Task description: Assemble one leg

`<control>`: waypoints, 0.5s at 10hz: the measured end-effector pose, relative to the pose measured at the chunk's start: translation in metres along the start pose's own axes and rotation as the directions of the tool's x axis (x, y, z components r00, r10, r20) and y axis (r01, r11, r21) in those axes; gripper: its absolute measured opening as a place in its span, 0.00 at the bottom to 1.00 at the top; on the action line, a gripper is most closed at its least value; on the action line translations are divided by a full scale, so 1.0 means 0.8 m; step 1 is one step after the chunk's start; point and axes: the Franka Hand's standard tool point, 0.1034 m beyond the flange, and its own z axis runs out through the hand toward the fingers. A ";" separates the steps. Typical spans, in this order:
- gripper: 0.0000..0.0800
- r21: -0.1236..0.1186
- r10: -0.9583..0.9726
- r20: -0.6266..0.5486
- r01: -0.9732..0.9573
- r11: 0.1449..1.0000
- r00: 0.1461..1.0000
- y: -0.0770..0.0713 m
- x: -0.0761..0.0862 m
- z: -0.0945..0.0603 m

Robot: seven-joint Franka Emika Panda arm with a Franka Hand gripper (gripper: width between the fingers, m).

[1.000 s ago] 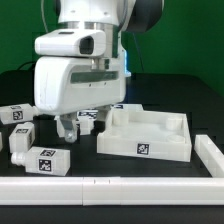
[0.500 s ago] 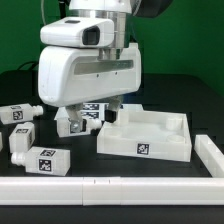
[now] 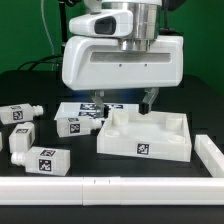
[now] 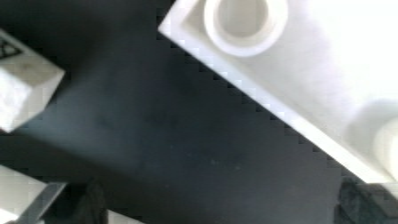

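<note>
Four white legs on the black table, taken from the exterior view's left. First, far-left leg, lying flat with a tag showing on top. Just in front of it, second leg, very close to the first; touching or not, cannot tell. Nearer the camera, third leg, tag on its front face, just behind the long white rail running along the front edge.

Then fourth leg, the one nearest the arm: down on the table, held by nothing, a tag on its near face, just beside the tray's wall on the exterior view's left. Behind it and partly hidden, marker board, flat on the table.

Slightly farther right and higher, gripper, hanging over the tray's back corner, released, with dark fingers set wide apart and nothing between them.

Below and to the right, tray, square with raised walls and one tag on its front wall. At the far right, short white rail, apart from the tray.

From the wrist view: one tray corner with its round hole, bare black table alongside, and a cropped white block at the frame's border, too little shown to name.
</note>
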 end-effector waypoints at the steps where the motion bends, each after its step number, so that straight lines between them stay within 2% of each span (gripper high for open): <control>1: 0.81 0.000 0.000 0.000 0.000 1.000 1.000 0.000 0.000 0.000; 4: 0.81 0.005 0.037 0.005 -0.037 0.999 0.999 -0.002 -0.005 0.001; 5: 0.81 0.012 0.112 0.023 -0.112 0.994 0.993 -0.003 -0.025 0.001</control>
